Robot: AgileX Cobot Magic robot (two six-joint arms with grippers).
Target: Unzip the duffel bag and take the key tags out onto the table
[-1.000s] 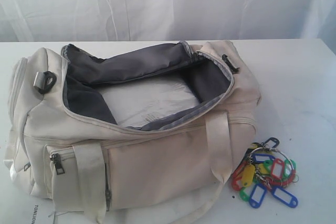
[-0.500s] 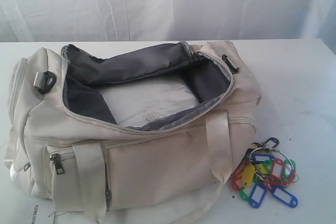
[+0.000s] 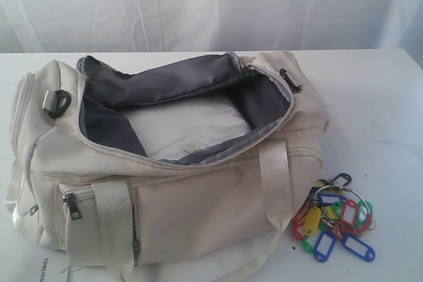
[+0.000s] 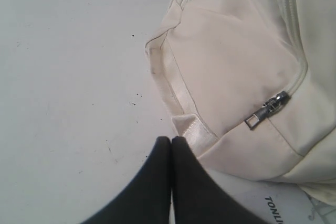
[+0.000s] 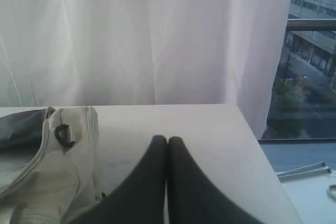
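Now the duffel bag [image 3: 165, 183] sits wide open on the desk [image 3: 370, 97], and the key tags [image 3: 334, 219] lie just beside it. Both the left tool [image 4: 171, 139] and right tool [image 5: 167, 139] are clenched, holding nothing.

A: How's the light?
B: Bright, soft daylight through the white curtain [image 3: 211, 4] behind the counter [image 3: 377, 97], which looks washed out.
A: Shadows?
B: Faint, under the duffel bag [image 3: 198, 209]; its grey lining [image 3: 158, 84] is darker.
A: Sharpness?
B: The exterior view is soft and slightly hazy. In the wrist views the left tool [image 4: 170, 139] and right tool [image 5: 167, 138] are blurred black silhouettes; the bag fabric beyond the left one is sharper.
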